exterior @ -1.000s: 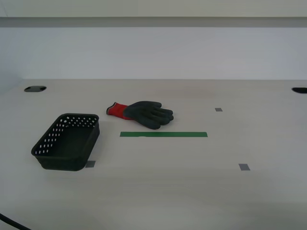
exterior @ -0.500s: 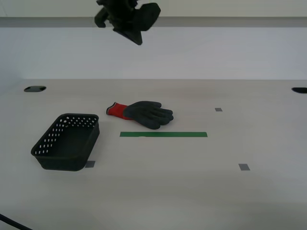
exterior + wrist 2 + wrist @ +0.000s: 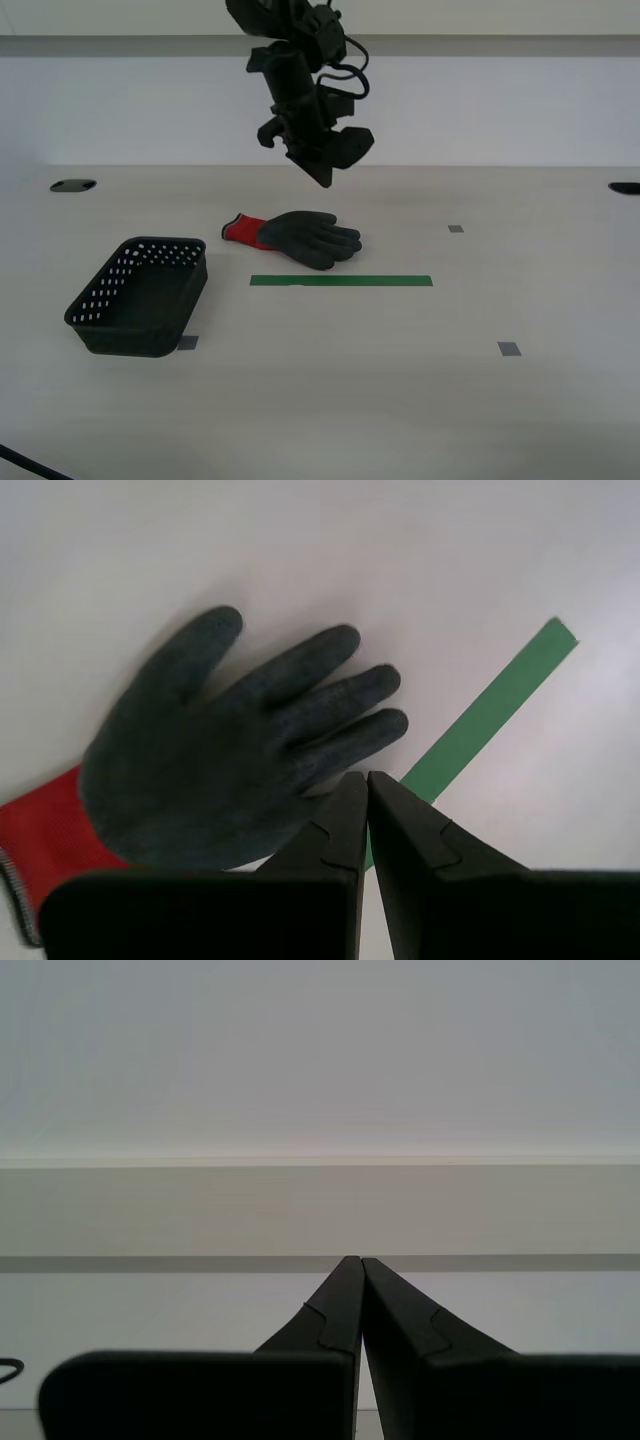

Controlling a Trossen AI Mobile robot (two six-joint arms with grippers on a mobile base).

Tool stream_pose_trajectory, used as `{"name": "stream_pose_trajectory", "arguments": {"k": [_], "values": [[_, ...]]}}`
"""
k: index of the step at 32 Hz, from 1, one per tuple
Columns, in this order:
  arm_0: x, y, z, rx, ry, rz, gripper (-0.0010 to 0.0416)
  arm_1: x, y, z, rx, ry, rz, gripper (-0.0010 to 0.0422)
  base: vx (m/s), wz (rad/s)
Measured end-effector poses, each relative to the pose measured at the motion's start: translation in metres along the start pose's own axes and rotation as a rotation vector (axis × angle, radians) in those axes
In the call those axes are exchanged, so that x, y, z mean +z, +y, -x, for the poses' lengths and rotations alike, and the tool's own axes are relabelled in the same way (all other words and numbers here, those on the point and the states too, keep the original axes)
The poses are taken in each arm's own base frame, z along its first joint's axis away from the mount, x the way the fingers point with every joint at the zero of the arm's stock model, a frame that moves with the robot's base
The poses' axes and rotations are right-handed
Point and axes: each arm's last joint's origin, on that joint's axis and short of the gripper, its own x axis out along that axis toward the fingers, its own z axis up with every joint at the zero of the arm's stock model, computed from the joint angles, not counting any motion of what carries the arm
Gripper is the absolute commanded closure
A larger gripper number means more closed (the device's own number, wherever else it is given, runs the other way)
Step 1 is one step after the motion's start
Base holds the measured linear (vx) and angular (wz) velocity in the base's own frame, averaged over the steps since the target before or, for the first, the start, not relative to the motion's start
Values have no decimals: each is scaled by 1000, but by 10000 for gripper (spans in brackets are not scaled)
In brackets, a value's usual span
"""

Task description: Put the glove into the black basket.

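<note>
Hovering above the glove (image 3: 296, 238), my second gripper (image 3: 333, 165) has jaws together, holding nothing. The glove lies flat on the table (image 3: 400, 400), right of the black basket (image 3: 140, 297). My first gripper (image 3: 360, 1265) also shows jaws together.

The glove (image 3: 296, 238) lies flat on the surface (image 3: 400, 380), red cuff toward the exterior view's left, fingers toward its right. A green tape strip (image 3: 341, 281) lies just in front of it. The black basket (image 3: 139, 296) stands apart, toward the exterior view's left. My second hand (image 3: 330, 165) hangs above the glove, not touching it.
</note>
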Motion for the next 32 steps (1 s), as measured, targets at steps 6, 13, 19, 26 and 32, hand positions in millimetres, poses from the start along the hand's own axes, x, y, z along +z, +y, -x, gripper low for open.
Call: {"name": "stream_pose_trajectory", "arguments": {"k": [6,13,19,26,32], "values": [[0,0,0,0,3,0,405,7,-14,-43,-16,36,-69,413,0,0],[0,0,0,1,4,0,405,14,-18,-79,-18,155,-250,413,0,0],[0,0,0,0,4,0,405,24,-11,-80,141,101,-264,413,0,0],[0,0,0,0,5,0,405,15,12,-79,191,123,97,413,0,0],[-1,0,0,0,5,0,405,-12,64,-78,179,192,228,412,0,0]]}}
